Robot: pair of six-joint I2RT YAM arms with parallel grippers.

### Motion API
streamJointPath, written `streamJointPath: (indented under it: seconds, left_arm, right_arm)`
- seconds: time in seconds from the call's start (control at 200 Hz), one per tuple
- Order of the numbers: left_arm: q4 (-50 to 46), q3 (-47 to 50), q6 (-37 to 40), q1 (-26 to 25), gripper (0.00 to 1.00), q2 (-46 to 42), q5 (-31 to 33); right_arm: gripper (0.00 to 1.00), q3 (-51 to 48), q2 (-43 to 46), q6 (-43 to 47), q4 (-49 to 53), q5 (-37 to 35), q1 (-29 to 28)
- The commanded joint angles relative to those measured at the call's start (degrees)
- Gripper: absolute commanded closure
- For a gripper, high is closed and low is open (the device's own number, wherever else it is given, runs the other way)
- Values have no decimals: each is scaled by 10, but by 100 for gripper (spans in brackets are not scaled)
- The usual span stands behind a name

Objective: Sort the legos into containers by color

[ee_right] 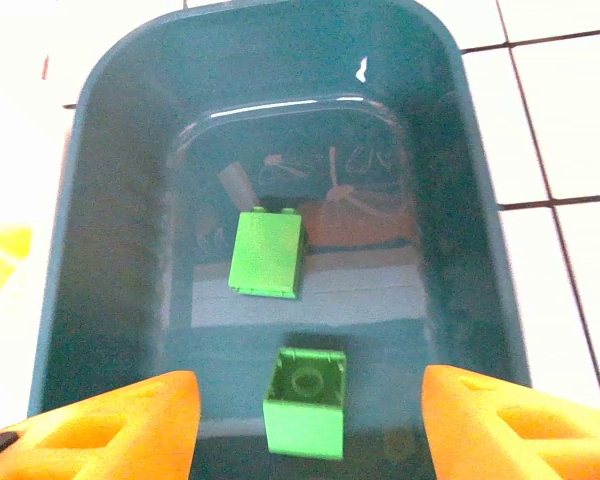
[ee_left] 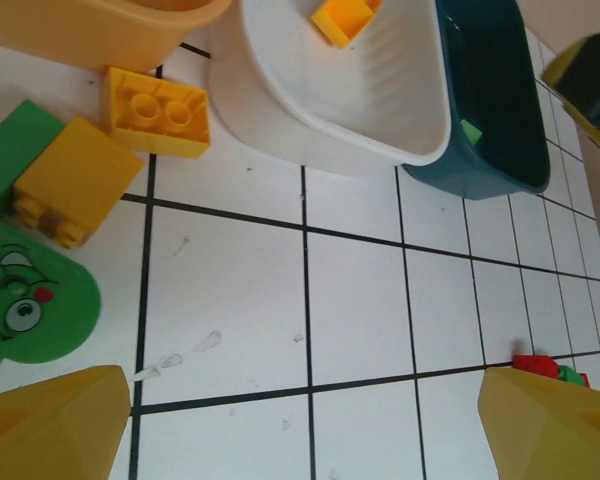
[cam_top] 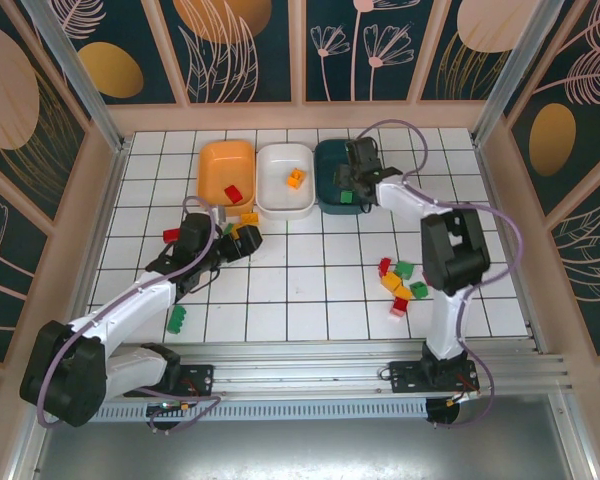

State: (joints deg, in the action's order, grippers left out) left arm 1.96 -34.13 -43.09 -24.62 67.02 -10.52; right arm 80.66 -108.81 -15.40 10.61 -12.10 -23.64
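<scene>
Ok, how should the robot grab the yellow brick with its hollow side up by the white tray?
Come straight down on the yellow brick: it lies flat, hollow side up, so its side walls are the grip. Probably pinch the two long walls; the near one faces bare tile, the far one sits close to the orange tray. The left tool hangs open over the tile.

A dark teal tray point(ee_right: 90, 250) and two green bricks point(ee_right: 267, 252) are recorded; a white, black-gridded table point(ee_right: 560, 130) is noted at two o'clock.

Glossy dark teal plastic tray point(ee_right: 110, 250) mirrors smooth green bricks point(ee_right: 267, 252); the white plastic tray point(ee_left: 280, 110) shows ribbing, the tiled tabletop point(ee_left: 360, 300) scuffs.
</scene>
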Motion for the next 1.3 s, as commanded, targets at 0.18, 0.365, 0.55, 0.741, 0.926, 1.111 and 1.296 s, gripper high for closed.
streamJointPath:
  seconds: [0.18,0.365,0.55,0.741,0.926,1.111,1.296]
  left_arm:
    - [61,-13,-4,-56,12,48,-18]
    - [113,-34,-3,-111,12,91,-28]
    - [130,-64,2,-129,13,130,-31]
    - [131,-64,1,-133,13,147,-35]
    - [116,-57,2,-133,13,137,-30]
    - [117,-59,0,-133,13,135,-25]
    - [117,-68,-5,-133,13,149,-34]
  right_arm:
    - [41,-238,263,-73,28,-82,-38]
    - [37,-363,427,-166,156,-107,-47]
    - [28,-447,497,-233,199,-52,-45]
    - [28,-479,474,-203,139,13,-45]
    - [28,-477,431,-205,131,19,-55]
    - [28,-483,429,-205,125,29,-65]
    - [28,-491,423,-223,93,72,-92]
